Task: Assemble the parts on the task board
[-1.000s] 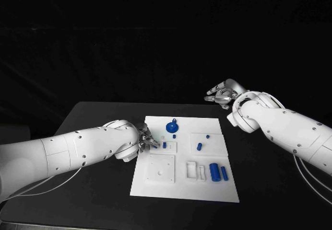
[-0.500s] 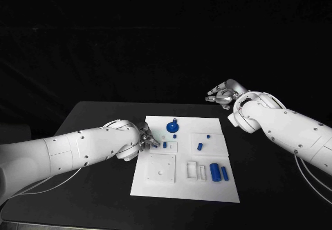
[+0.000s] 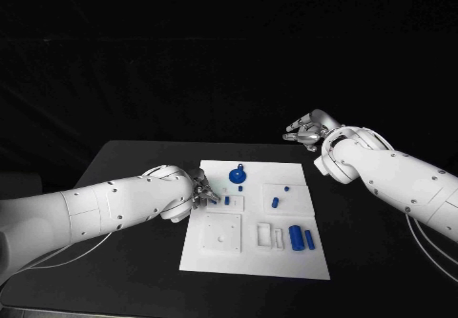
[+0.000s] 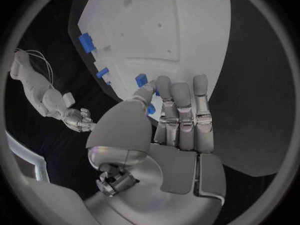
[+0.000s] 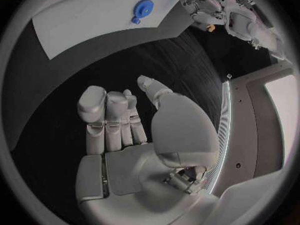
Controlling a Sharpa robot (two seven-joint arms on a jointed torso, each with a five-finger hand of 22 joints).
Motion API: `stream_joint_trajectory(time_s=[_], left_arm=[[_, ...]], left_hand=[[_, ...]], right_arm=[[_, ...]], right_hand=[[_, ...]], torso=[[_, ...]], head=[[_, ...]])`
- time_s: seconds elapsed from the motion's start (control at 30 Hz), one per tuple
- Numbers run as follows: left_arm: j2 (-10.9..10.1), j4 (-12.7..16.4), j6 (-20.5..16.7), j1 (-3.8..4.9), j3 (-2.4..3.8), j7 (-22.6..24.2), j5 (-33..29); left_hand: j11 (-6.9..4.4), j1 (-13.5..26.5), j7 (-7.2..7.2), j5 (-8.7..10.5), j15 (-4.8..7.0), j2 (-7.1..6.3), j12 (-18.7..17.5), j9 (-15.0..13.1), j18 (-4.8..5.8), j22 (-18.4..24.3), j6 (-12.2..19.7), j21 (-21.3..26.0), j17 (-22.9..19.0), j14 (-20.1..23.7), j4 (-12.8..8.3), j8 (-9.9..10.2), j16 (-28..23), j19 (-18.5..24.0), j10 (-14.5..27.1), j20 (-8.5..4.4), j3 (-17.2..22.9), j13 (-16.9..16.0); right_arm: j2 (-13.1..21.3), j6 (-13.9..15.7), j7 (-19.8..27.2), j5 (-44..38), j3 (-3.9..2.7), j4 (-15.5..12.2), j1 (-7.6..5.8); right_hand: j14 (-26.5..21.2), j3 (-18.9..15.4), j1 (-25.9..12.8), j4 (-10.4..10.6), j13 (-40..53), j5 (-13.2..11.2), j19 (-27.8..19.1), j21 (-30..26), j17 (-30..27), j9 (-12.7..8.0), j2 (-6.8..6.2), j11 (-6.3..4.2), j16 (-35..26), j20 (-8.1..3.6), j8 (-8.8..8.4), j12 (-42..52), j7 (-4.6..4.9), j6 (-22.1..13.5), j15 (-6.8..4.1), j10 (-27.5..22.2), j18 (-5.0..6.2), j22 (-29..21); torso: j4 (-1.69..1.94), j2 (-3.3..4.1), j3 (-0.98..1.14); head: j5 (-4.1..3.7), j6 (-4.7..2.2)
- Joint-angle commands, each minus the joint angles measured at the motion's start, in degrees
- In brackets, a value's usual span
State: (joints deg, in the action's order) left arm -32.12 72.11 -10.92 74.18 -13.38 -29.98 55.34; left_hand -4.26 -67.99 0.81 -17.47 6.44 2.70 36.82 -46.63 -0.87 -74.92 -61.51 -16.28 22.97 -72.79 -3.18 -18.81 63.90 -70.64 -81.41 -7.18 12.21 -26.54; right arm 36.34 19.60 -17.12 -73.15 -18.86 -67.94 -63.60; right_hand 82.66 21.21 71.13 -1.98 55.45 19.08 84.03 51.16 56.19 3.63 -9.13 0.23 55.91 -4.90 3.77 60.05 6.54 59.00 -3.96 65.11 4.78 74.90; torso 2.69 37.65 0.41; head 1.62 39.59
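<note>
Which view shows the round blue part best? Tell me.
The head view: the round blue part lies unobstructed on the task board. The right wrist view shows it small and distorted; in the left wrist view I cannot identify it.

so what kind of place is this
Probably a robot test lab, not a home or a factory: a black table before a black backdrop, a white task board with small blue parts, two white robot arms.

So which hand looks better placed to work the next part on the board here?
Probably the left. The left hand sits at the task board's left edge, fingers beside a small blue part. The right hand is raised beyond the board's far corner, over bare table, holding nothing.
</note>
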Motion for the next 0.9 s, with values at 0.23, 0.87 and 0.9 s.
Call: stream_joint_trajectory(time_s=[0.23, 0.87, 0.9], left_arm=[[0.39, -0.36, 2.54, -0.15, -0.03, -0.53, 0.21], [0.14, -0.45, 4.25, -0.18, -0.09, -1.67, 0.30], [0.11, -0.45, 4.19, -0.17, -0.10, -1.72, 0.33]], left_hand=[[0.05, 0.05, -1.33, -0.12, 0.05, 0.59, -0.20, 0.03, 0.87, -1.11, -1.63, -0.30, 0.09, -0.44, -4.27, -0.21, -0.34, -0.20, -0.21, -0.25, 4.20, -0.13], [0.09, 0.08, -1.29, -0.13, 0.02, 0.66, -0.14, 0.07, 0.87, -1.13, -1.54, -0.36, 0.12, -0.39, -4.43, -0.29, -0.42, -0.09, -0.12, -0.22, 4.24, -0.26], [0.09, 0.08, -1.29, -0.13, 0.02, 0.66, -0.14, 0.07, 0.87, -1.13, -1.54, -0.36, 0.12, -0.39, -4.43, -0.29, -0.42, -0.09, -0.12, -0.22, 4.24, -0.26]], right_arm=[[0.08, -0.69, -0.04, -0.58, -0.01, -0.11, 0.03], [0.21, -0.66, -0.17, -0.58, -0.01, -0.40, 0.03], [0.23, -0.70, -0.20, -0.58, -0.01, -0.42, 0.04]], right_hand=[[0.03, 0.18, 0.11, -0.04, 0.06, -0.28, 2.34, -0.23, -0.01, -0.03, 0.39, 0.06, -0.06, -0.06, -0.24, 0.02, 0.14, -0.32, 0.03, -0.14, 0.54, 6.34], [0.02, 0.38, 0.08, -0.20, 0.04, -0.48, 2.34, -0.23, 0.01, -0.03, 0.44, 0.06, -0.05, -0.05, -0.23, 0.00, 0.15, -0.30, 0.04, -0.17, 0.54, 6.34], [0.01, 0.48, 0.07, -0.26, 0.09, -0.64, 2.34, -0.22, 0.01, -0.03, 0.45, 0.07, -0.06, -0.06, -0.23, 0.04, 0.15, -0.30, 0.03, -0.13, 0.54, 6.34]], torso=[[0.02, 0.03, -0.02], [0.03, -0.03, -0.04], [0.03, -0.03, -0.04]], head=[[-0.10, 0.19], [-0.13, 0.55], [-0.13, 0.55]])
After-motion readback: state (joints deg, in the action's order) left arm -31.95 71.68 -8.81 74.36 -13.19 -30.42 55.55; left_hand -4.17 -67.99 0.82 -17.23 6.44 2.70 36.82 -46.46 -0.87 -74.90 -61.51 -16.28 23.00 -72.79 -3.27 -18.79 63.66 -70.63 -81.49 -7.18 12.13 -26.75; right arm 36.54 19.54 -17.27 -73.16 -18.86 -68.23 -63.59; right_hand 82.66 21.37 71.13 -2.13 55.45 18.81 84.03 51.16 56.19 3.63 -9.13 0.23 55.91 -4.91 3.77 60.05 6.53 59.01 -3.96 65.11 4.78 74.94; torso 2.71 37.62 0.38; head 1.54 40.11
